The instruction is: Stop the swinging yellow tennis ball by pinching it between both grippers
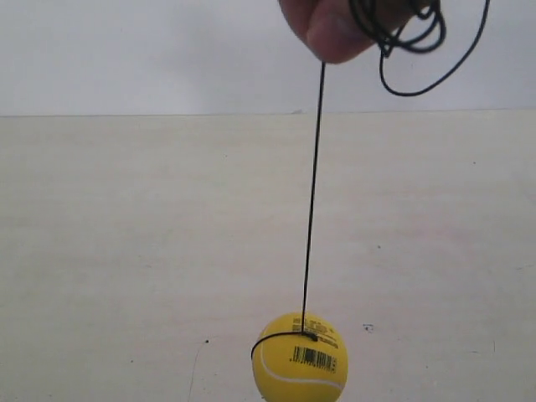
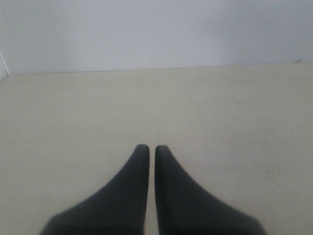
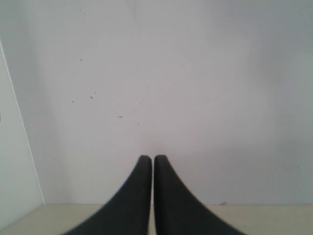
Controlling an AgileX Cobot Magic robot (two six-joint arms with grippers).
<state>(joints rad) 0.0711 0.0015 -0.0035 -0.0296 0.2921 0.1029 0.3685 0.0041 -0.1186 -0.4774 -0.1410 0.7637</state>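
Where the left wrist view looks along its own fingers [image 2: 129, 191], the left gripper [image 2: 152, 148] is drawn nearly together. Only a thin slit of pale surface shows between the two black wedges, and it holds and touches nothing. Past its tips the cream table [image 2: 220, 112] runs away to a white wall [image 2: 156, 29].

The right gripper [image 3: 149, 158] stands the same way, jaws closed to a hairline gap with nothing between them. Only a strip of table shows beneath it, and the speckled wall fills everything ahead of its tips.

The yellow tennis ball [image 1: 300, 360] shows in the exterior view alone, hanging low in front of the table with its underside cut by the picture's edge. Its barcode and black print face the camera, and a thin black string [image 1: 311, 201] is looped around it. The string rises taut and nearly plumb to a hand [image 1: 331, 29] at the top edge, which pinches it and carries the spare coil. How the ball lies with respect to either gripper cannot be told.
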